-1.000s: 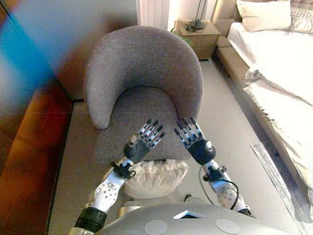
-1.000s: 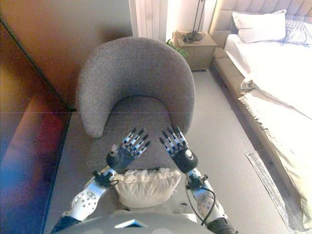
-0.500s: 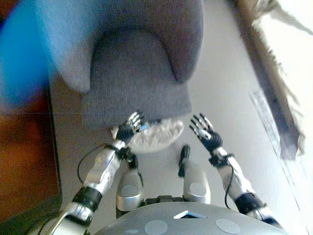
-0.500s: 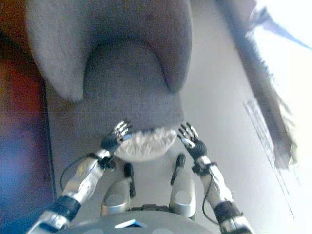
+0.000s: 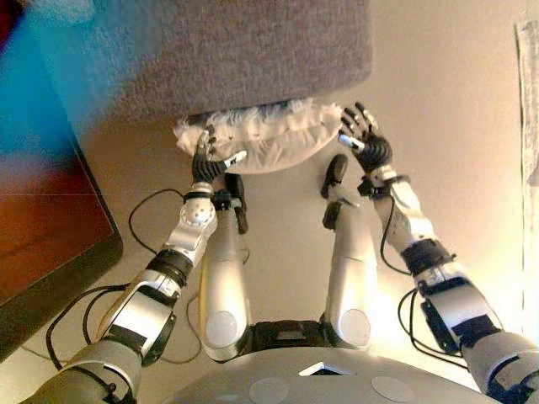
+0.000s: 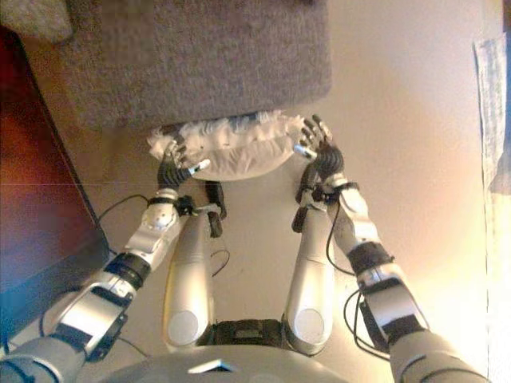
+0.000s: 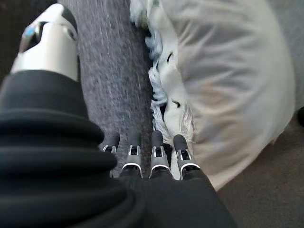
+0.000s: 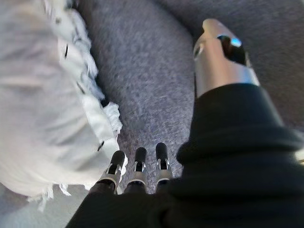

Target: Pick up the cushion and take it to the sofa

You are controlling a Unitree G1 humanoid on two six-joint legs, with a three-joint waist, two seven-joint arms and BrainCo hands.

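The white fringed cushion (image 5: 261, 139) lies on the floor against the front of the grey armchair (image 5: 253, 50). My left hand (image 5: 206, 160) is open at the cushion's left end, its fingertips (image 7: 156, 145) by the fringe where the cushion (image 7: 228, 85) meets the chair. My right hand (image 5: 364, 143) is open at the cushion's right end, fingers (image 8: 137, 161) straight beside the cushion (image 8: 42, 95). Neither hand is curled round it.
Dark wooden furniture (image 5: 42, 219) stands close on the left. A pale rug edge (image 5: 529, 101) shows at the far right. Beige floor (image 5: 446, 93) lies to the right of the chair.
The view has tilted down towards the floor. Both hands have dropped from above the chair seat to the two ends of the cushion.
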